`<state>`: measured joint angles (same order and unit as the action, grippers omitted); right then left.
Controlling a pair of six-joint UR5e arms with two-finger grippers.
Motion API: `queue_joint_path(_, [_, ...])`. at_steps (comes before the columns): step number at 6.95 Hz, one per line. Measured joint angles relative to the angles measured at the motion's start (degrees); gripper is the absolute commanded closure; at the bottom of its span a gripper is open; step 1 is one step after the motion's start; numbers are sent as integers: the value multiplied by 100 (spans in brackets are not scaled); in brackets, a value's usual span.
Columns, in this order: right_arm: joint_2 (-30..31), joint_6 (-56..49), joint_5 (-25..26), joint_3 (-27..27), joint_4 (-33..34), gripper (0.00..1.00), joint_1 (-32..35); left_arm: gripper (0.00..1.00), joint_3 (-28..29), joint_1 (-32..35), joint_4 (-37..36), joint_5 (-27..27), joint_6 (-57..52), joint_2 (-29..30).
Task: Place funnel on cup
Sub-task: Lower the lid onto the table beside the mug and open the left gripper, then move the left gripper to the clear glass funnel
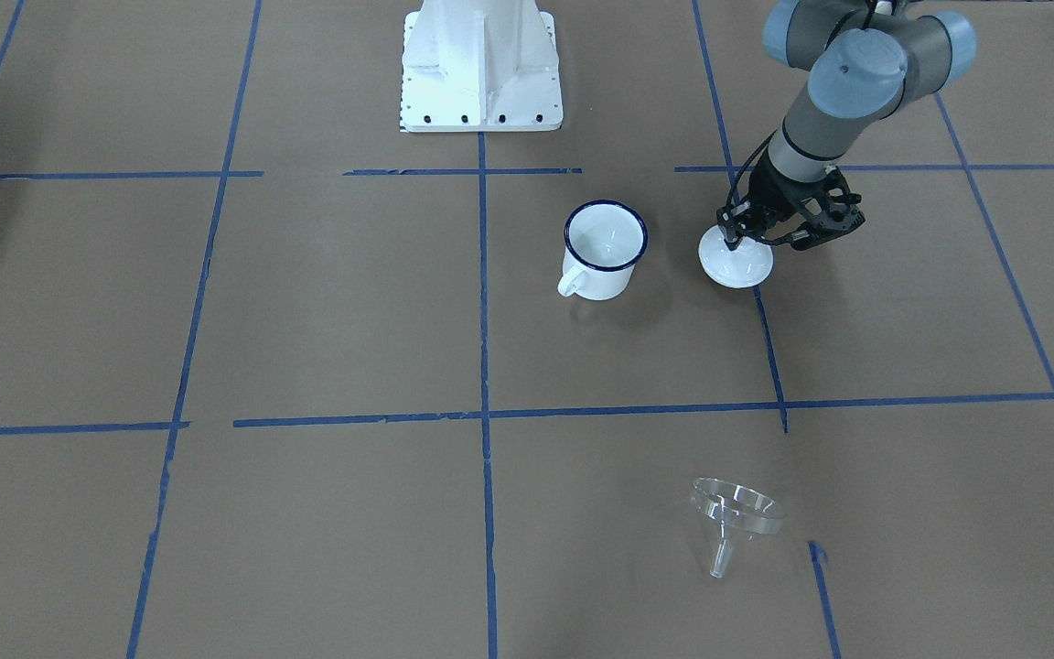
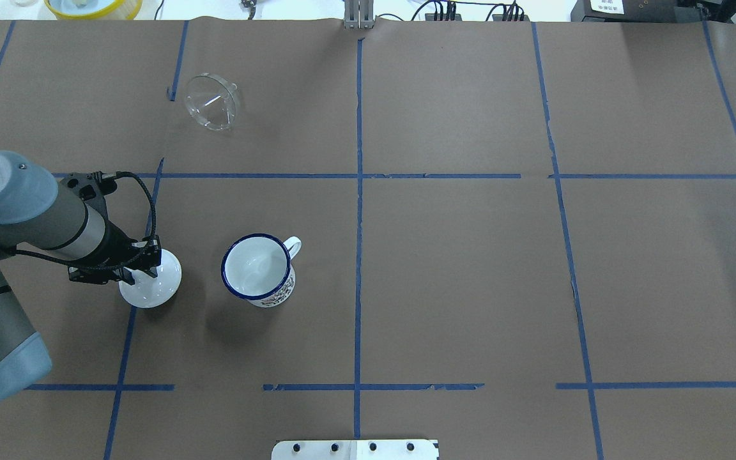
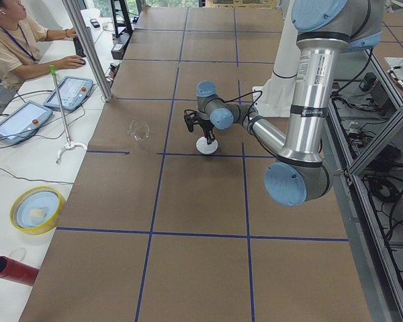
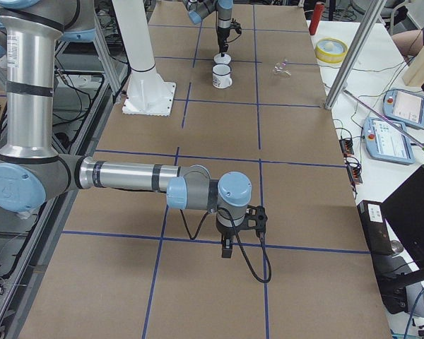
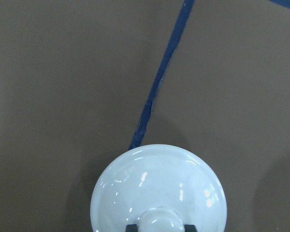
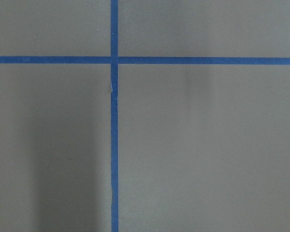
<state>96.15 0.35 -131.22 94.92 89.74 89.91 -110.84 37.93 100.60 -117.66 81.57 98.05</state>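
Your left hand grips the lid just beside the cup; a careless swing could topple that cup.

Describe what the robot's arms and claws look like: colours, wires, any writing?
Both the left arm and right arm are silver-grey tubes joined by rounded joints with pale blue caps. One left cap carries an embossed logo, and a printed label runs along its silver tube. The left gripper and right gripper are black, two-fingered, each fed by a looping black cable.
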Motion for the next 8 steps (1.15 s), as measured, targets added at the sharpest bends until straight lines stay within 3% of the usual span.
queue_joint_path(4, [0, 0, 0, 0, 0, 0, 0, 0, -76, 86, 0, 14, 63, 194])
queue_joint_path(6, [0, 0, 0, -1, 0, 0, 0, 0, 192, 646, 84, 6, 607, 682])
queue_joint_path(8, [0, 0, 0, -2, 0, 0, 0, 0, 876, 1081, 1168, 335, 2077, 1061])
